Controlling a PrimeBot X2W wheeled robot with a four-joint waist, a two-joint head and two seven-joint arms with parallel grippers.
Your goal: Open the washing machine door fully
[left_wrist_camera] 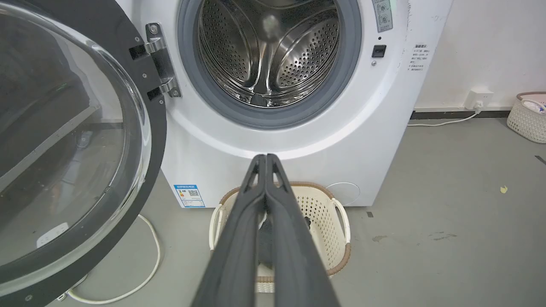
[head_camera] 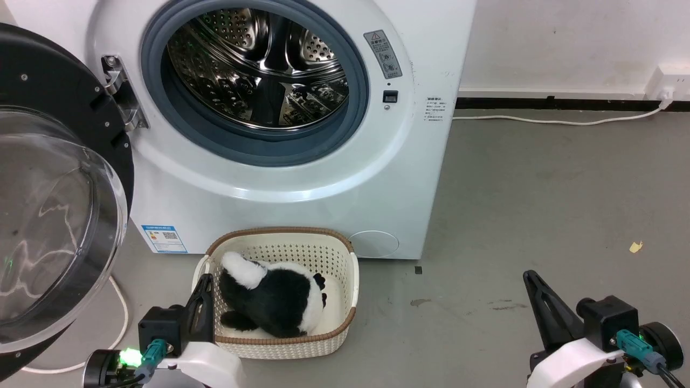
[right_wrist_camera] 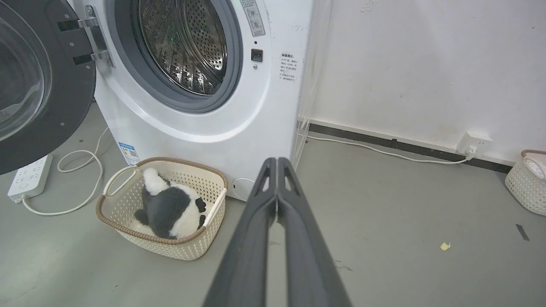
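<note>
Head: left gripper [head_camera: 205, 285] and right gripper [head_camera: 533, 283] low, matte dark; washing machine door [head_camera: 54, 205] swung out left, glossy black rim, bulging clear glass. Left wrist: left gripper closed tight, empty; perforated steel drum [left_wrist_camera: 273, 51]. Right wrist: right gripper likewise closed, empty; stickers [right_wrist_camera: 252, 17] unreadable.

Washing machine door [head_camera: 59, 215]: glossy black rim, clear smooth glass bowl. Hinge [head_camera: 121, 91]: bright metal. Drum [head_camera: 259, 70]: polished perforated steel. Door seal [head_camera: 259, 148]: matt grey rubber. Cabinet [head_camera: 323, 188]: smooth white gloss. Basket [head_camera: 291, 253]: perforated cream plastic, brown woven-look rim. Toy [head_camera: 275, 304]: black-and-white plush. Floor [head_camera: 539, 215]: matt grey, stained.
</note>
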